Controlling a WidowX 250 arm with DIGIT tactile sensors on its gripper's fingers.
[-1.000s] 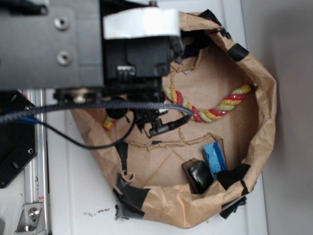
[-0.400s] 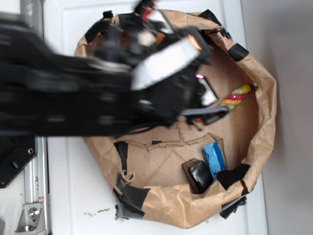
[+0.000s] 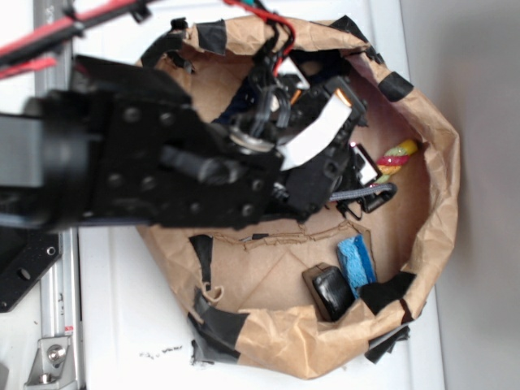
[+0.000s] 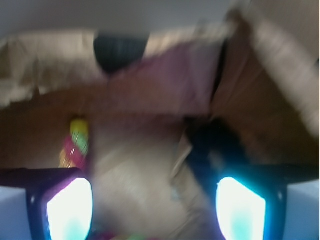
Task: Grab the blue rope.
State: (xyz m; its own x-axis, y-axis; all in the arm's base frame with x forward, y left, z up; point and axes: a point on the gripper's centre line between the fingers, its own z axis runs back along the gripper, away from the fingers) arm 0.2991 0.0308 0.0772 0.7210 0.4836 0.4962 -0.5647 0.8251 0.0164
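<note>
Arm [image 3: 138,162] fills most of the outside view, a black jointed mass reaching from the left across a crumpled brown paper nest [image 3: 443,171] patched with black tape. The nest sits on a white table [image 3: 122,325], and its rim curls up around a flat cardboard-coloured floor.

At the arm's tip the gripper [image 4: 155,207] hangs low inside the nest. In the wrist view its two fingers [image 4: 70,207] stand well apart at the bottom corners, glowing pale blue-white, with nothing between them but the paper floor and a bit of the red, yellow and green rope at the bottom edge.

Blue rope [image 4: 212,147] shows in the wrist view only as a blurred dark shape just ahead of the right finger, against the far paper wall; its ends cannot be made out. In the outside view it is largely hidden under the arm, a dark navy patch [image 3: 237,104] showing near the upper wall.

One tip of the red, yellow and green rope [image 3: 396,156] pokes out to the right of the gripper. Near the nest's lower edge lie a small light-blue sponge [image 3: 355,260] and, touching it, a shiny black block [image 3: 330,291].
</note>
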